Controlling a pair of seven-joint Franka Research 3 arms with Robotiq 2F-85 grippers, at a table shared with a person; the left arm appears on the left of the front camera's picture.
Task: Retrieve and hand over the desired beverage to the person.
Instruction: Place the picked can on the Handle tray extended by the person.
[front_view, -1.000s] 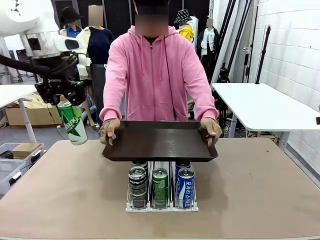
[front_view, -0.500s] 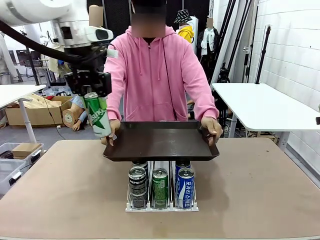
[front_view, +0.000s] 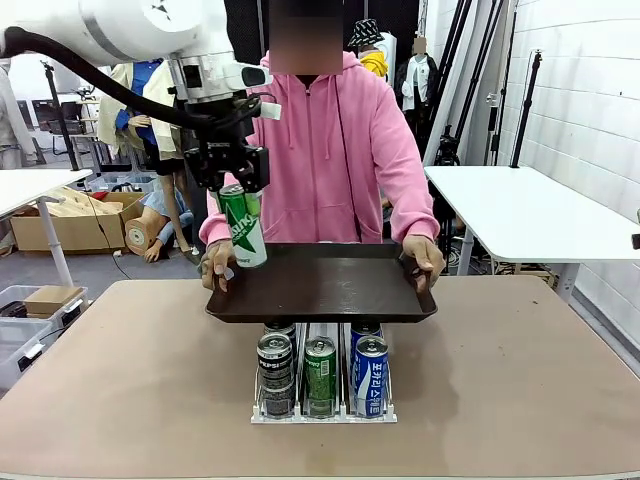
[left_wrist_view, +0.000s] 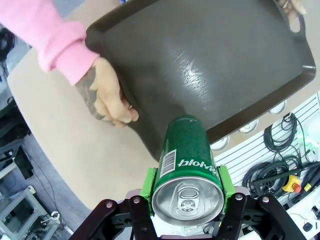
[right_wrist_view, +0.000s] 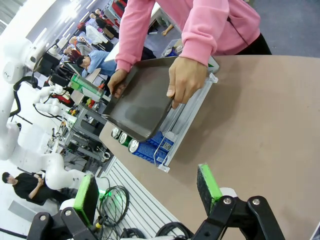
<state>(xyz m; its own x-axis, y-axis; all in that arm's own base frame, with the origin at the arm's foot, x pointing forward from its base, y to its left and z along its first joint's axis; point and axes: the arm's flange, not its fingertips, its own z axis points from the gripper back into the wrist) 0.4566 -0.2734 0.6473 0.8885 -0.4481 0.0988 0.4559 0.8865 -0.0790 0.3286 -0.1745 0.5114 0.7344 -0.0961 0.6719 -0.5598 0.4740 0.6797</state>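
The person (front_view: 320, 140) stands behind the table (front_view: 520, 390) holding the tray (front_view: 340, 285) above the rack of cans (front_view: 300, 417), and the left gripper (front_view: 235, 192) holds a can (front_view: 243, 228) over the tray's left edge.

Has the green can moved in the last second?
Yes. The green can in the left gripper moved right, from far left of the can rack to above the tray.

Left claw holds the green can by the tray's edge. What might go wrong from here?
The green can hangs tilted in the left claw; released so, it may topple on the tray. It sits near the person's hand gripping the tray's edge, so lowering could strike it. The tray is hand-held, so it might dip.
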